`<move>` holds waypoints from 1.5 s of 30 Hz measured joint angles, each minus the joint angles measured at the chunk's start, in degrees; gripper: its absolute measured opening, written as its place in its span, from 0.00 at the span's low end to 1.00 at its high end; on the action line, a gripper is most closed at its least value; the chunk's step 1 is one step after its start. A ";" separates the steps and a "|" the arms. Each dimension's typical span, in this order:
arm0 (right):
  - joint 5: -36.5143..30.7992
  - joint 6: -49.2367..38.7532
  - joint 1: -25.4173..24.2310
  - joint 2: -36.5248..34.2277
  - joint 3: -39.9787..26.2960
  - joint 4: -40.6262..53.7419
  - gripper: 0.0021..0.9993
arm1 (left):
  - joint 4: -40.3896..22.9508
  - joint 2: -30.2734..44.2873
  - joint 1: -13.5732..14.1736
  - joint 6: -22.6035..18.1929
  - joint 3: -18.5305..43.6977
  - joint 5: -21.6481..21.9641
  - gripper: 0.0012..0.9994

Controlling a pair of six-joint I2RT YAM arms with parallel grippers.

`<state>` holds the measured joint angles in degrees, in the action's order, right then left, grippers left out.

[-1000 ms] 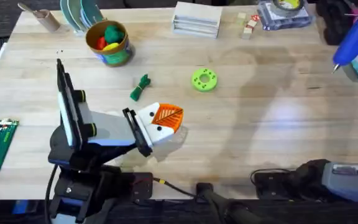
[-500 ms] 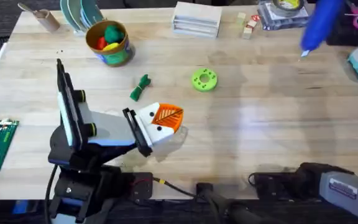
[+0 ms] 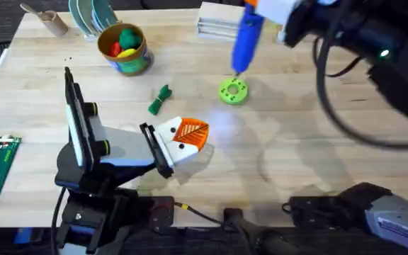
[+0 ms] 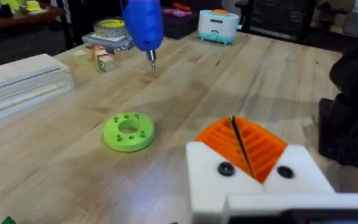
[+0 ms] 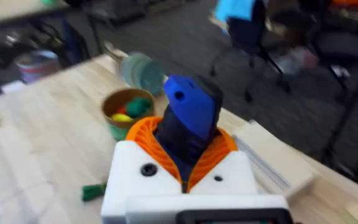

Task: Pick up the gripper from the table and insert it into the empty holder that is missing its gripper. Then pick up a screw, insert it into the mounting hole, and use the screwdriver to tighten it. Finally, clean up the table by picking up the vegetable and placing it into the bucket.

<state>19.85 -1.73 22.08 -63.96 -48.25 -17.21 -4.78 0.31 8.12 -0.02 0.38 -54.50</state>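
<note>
– Pale wood-grain table (image 3: pixel 310 134): where's the glossy blue screwdriver (image 3: pixel 246 37)?
– Clamped in the right gripper (image 5: pixel 188 163), tip hovering just above the lime perforated disc (image 3: pixel 233 91).
– And the left gripper (image 3: pixel 190 138)?
– Nearer the arm bases than the disc, ribbed orange pads pressed together, holding nothing.

The screwdriver (image 3: pixel 246 35) is held by the right gripper (image 3: pixel 271 10), tip down just above the green disc (image 3: pixel 233 91). The vegetable (image 3: pixel 160 99) is seen near the left gripper (image 3: pixel 187 139).
</note>
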 joint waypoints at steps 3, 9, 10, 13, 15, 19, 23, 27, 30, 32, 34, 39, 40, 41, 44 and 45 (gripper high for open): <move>0.02 0.84 4.93 0.00 0.86 -3.17 0.03 | 0.00 0.00 0.00 0.00 0.00 0.00 0.00; 0.45 1.58 13.50 0.00 1.29 -9.13 0.03 | 0.01 0.01 0.00 0.01 0.00 -0.01 0.00; 0.59 1.59 14.68 0.00 1.29 -10.88 0.03 | 0.00 -0.01 0.00 -0.01 0.00 -0.01 0.00; 0.87 1.63 17.80 0.15 1.29 -14.92 0.03 | 0.01 0.01 0.00 0.01 0.00 -0.02 0.00; 1.01 1.69 19.28 0.27 1.29 -16.28 0.03 | 0.00 -0.01 0.00 0.00 0.00 -0.02 0.00; 1.00 1.75 21.63 0.26 1.29 -17.05 0.03 | 0.00 0.01 0.01 -0.01 0.00 -0.03 0.00; 0.98 1.06 24.31 0.26 1.30 -17.23 0.03 | 0.00 0.01 0.00 -0.01 0.00 -0.03 0.00; 1.01 0.41 27.13 0.26 2.01 -18.85 0.03 | 0.00 -0.01 0.00 0.01 0.00 -0.07 0.00; 1.02 0.17 28.11 0.26 3.03 -20.54 0.03 | 0.00 -0.01 0.00 0.01 0.00 -0.11 0.00; 0.99 -0.42 28.36 0.26 5.06 -21.78 0.03 | 0.00 0.01 0.00 0.01 0.00 -0.13 0.00; 1.01 -0.92 29.18 0.20 6.08 -22.24 0.03 | 0.00 -0.01 0.00 -0.01 0.00 -0.15 0.00; 1.01 -1.10 30.21 0.20 6.08 -22.93 0.03 | 0.00 0.01 0.00 0.01 0.00 -0.13 0.00; 1.01 -1.10 30.26 0.20 6.08 -22.89 0.03 | 0.00 0.01 0.00 -0.01 0.00 -0.15 0.00; 1.01 -1.13 30.26 0.20 6.08 -22.85 0.03 | 0.00 0.00 0.00 -0.01 0.00 -0.14 0.00; 1.01 -1.35 30.26 0.20 6.08 -22.85 0.03 | 0.00 0.01 0.00 -0.01 0.00 -0.15 0.00; 1.01 -1.53 30.26 0.20 6.08 -22.80 0.03 | 0.00 -0.01 0.00 0.01 0.00 -0.14 0.00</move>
<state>20.86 -3.26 52.34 -63.77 -42.17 -40.01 -4.78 0.30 8.12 -0.01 0.38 -54.64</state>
